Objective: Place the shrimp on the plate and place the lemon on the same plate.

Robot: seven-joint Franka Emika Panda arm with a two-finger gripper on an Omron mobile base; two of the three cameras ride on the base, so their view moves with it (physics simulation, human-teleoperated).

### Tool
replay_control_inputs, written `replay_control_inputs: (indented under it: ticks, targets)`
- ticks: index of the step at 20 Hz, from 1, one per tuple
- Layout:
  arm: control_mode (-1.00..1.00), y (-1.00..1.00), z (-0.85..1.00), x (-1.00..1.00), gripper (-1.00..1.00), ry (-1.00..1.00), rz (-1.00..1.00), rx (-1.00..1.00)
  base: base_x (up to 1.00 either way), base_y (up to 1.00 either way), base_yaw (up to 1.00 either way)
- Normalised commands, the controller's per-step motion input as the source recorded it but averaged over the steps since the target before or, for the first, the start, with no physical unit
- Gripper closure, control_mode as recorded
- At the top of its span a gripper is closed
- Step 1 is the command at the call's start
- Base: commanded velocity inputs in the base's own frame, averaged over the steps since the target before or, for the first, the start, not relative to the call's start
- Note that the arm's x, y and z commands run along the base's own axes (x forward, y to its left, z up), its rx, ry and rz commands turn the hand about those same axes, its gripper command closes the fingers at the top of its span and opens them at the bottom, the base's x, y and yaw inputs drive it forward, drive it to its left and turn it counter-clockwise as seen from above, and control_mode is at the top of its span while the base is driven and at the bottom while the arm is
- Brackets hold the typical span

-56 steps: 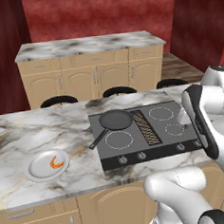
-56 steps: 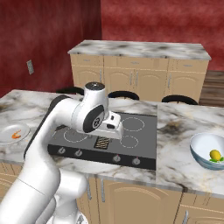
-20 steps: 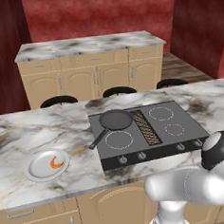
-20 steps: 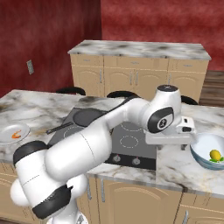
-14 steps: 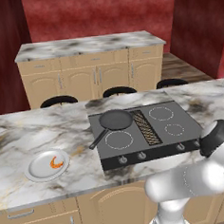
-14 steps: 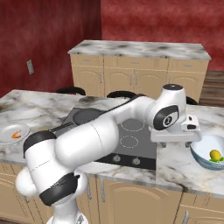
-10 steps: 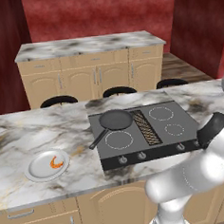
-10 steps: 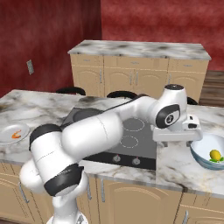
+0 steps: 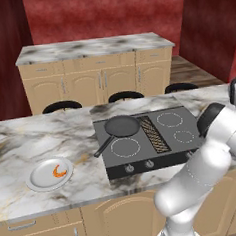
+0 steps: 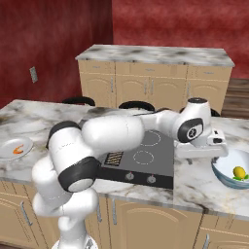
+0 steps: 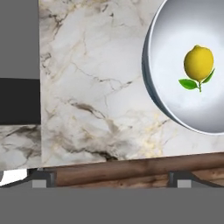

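Shrimp (image 9: 58, 171) lies on the plate (image 9: 42, 181) in the left base view, at the near left of the counter (image 9: 41, 141), well apart from the arm's wrist, which leans out at the right edge of the picture. A black pan (image 9: 121, 126) sits on the cooktop (image 9: 149, 140) between the plate and that wrist, its handle pointing toward the plate.

In the right base view the end effector (image 10: 214, 154) hangs low over the counter at the right end of the cooktop, just beside the left rim of the bluish bowl (image 10: 221, 172). The lemon (image 10: 239, 172) lies inside that bowl, a little to the right of the end effector and below it. The plate, with the shrimp on it, is far off at the left edge of the counter, on the other side of the arm's bulk. From this side I cannot tell how the fingers stand.

The hand view looks straight down on the marble counter. The lemon, with a green leaf (image 11: 189, 84) at its stem, rests in the bowl at the upper right, off to the side of the end effector's line rather than under it. The two finger tips (image 11: 40, 180) stand far apart at the bottom, spread wide with nothing between them.
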Motion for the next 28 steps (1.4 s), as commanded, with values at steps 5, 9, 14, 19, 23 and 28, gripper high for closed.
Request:
replay_control_inputs:
  ticks: [5,9,14,19,23,28]
  targets:
    - [-1.0,-0.28,-0.16,0.25,-1.0,0.0,0.0,0.0,0.0,0.0,0.0]
    - [-1.0,-0.21,-0.21,0.18,-1.0,-0.03,0.0,0.02,0.0,0.0,0.0]
    - [-1.0,-0.22,-0.17,0.22,-1.0,0.0,0.0,0.04,0.0,0.0,0.0]
    - [-1.0,-0.25,-0.03,0.25,-1.0,0.0,0.0,0.03,0.0,0.0,0.0]
    - [-1.0,-0.28,0.02,0.22,-1.0,0.0,0.0,0.04,0.0,0.0,0.0]
    - [-1.0,-0.28,0.13,0.18,-1.0,0.0,0.0,0.01,0.0,0.0,0.0]
